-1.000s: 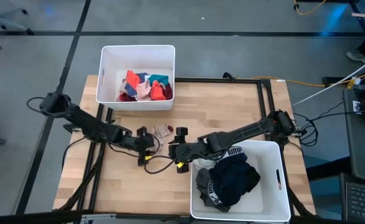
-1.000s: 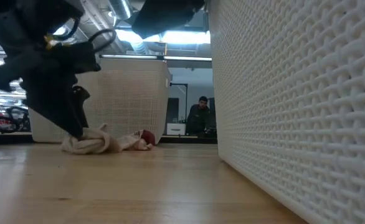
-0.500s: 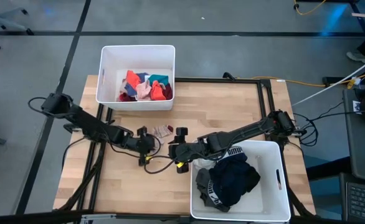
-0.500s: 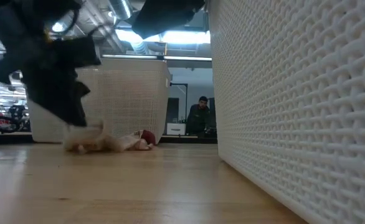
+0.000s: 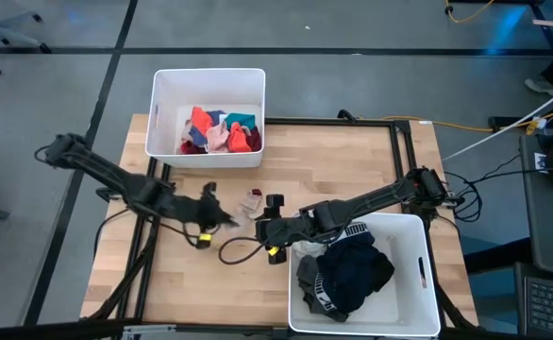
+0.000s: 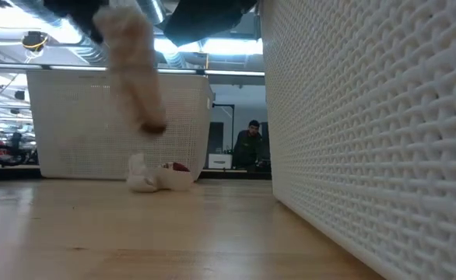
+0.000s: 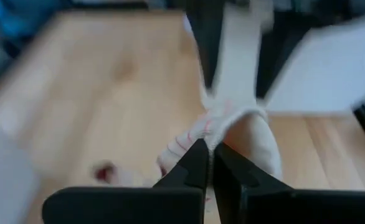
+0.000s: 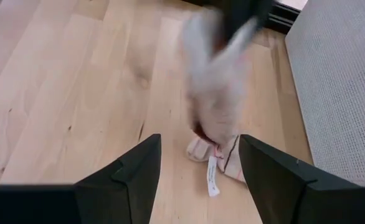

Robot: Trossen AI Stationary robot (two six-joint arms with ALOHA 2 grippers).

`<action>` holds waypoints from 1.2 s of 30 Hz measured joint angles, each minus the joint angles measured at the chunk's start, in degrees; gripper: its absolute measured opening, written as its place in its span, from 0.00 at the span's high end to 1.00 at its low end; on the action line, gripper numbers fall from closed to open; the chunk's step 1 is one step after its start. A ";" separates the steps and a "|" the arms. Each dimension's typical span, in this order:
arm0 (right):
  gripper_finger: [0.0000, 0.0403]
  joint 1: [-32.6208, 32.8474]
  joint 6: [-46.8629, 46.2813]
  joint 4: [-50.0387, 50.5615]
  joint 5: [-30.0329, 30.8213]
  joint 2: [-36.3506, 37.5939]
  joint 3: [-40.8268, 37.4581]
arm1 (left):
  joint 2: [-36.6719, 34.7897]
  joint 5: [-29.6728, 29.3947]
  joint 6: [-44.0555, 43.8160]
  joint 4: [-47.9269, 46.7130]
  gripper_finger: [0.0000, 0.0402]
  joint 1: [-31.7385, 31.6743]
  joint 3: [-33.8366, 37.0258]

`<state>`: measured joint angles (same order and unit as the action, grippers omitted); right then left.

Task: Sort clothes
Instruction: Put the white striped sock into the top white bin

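Note:
My left gripper (image 5: 222, 218) is shut on a cream sock (image 6: 133, 58), which hangs lifted over the table's middle and shows blurred in the right wrist view (image 8: 215, 93). A second pale sock with red marks (image 5: 252, 201) lies on the wood below (image 6: 154, 176). To its right my right gripper (image 5: 270, 215) stays open over the table, with nothing between its fingers. More coloured clothes (image 5: 222, 130) lie in the far white bin (image 5: 163, 113). Dark clothes (image 5: 352, 271) lie in the near right bin (image 5: 418, 302). My left gripper pinches the cream sock's bunched upper end (image 7: 223, 124) between its two shut fingertips (image 7: 198, 158). The fingers slant down from the table's left side. The sock hangs below them, slack and clear of the table.
The near right bin's meshed wall (image 6: 368, 124) fills the right of the low view. The far bin (image 6: 119, 124) stands behind the socks. A cable (image 5: 239, 247) loops in the air from my right gripper, between the arms. A person (image 6: 251, 144) sits in the room beyond.
My left gripper has shut on one cream sock from the small pile, then risen. That sock is now lifted clear and hanging. The other sock stays on the wood.

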<state>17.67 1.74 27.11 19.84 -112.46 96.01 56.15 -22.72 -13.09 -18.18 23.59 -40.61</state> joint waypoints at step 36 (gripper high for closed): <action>0.46 0.00 -0.19 -0.24 0.00 0.10 0.00 | -12.21 -26.40 33.82 10.96 0.89 -46.93 -0.12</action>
<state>17.67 1.55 26.87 19.84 -112.36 96.01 43.94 -49.12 20.73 -7.22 -23.34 -40.73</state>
